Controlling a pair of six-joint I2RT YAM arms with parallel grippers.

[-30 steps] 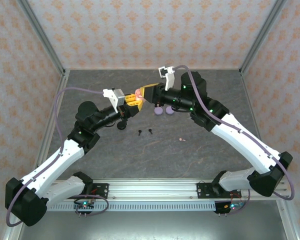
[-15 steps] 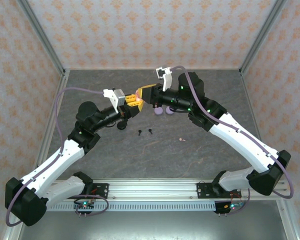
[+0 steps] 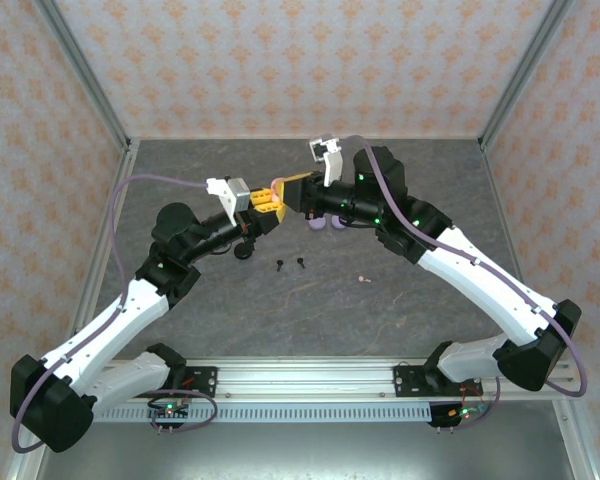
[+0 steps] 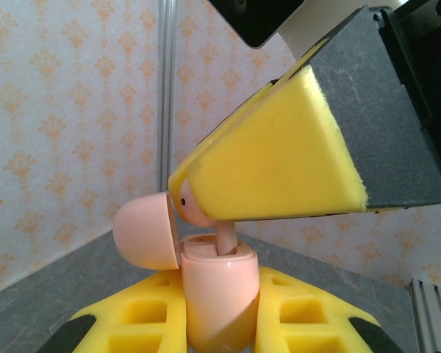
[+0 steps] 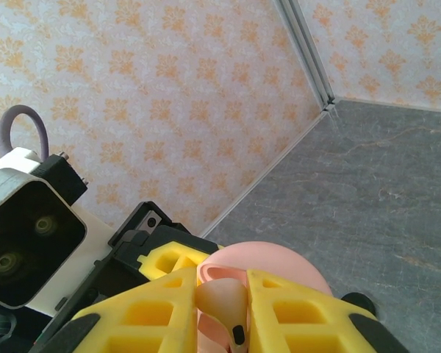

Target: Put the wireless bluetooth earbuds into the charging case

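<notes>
**One pink earbud (image 4: 197, 208) stem-down in the open charging case (image 4: 217, 294)**

At mid-frame in the left wrist view, the bud's stem enters a socket of the pink case, whose lid (image 4: 147, 239) is hinged back to the left. The right hand (image 5: 222, 312) pinches the bud and the left hand (image 4: 217, 331) clamps the case. Two black earbuds (image 3: 280, 266) and a second pink earbud (image 3: 363, 279) lie on the bench (image 3: 380, 320), at lower centre.

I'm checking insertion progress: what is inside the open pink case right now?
The pink earbud, pinched by the right gripper, has its stem in the pink case, which the left gripper holds. How deep it sits, and any second bud, is hidden by the rim.
</notes>
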